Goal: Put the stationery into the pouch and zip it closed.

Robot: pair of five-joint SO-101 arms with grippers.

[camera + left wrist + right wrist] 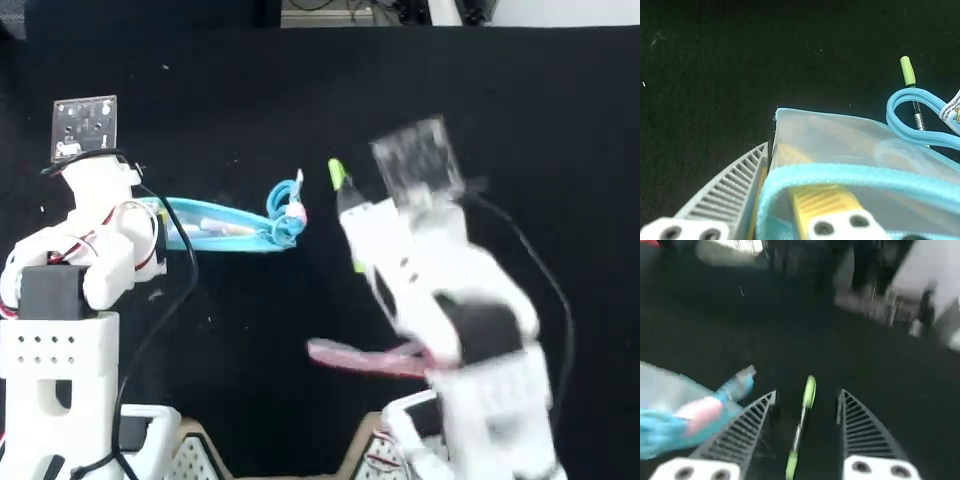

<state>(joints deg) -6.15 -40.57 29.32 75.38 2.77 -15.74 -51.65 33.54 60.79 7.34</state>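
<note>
A light blue mesh pouch (235,230) (850,145) lies left of centre, its blue strap loop (285,200) (920,112) and a pink tag toward the middle. My left gripper (165,225) is shut on the pouch's wall by the zipper edge, with one finger outside (737,197) and one inside (825,202). A green-capped pen (339,176) (908,75) (805,410) lies just right of the strap. My right gripper (347,205) (807,394) is open over it, and the pen runs between the two fingers. A pale, pen-like item shows through the mesh.
The right arm's red cable shows as a pink streak, blurred by motion. A black cable (175,290) hangs from the left arm across the front left. Bare black surface stretches behind the pouch and to the far right.
</note>
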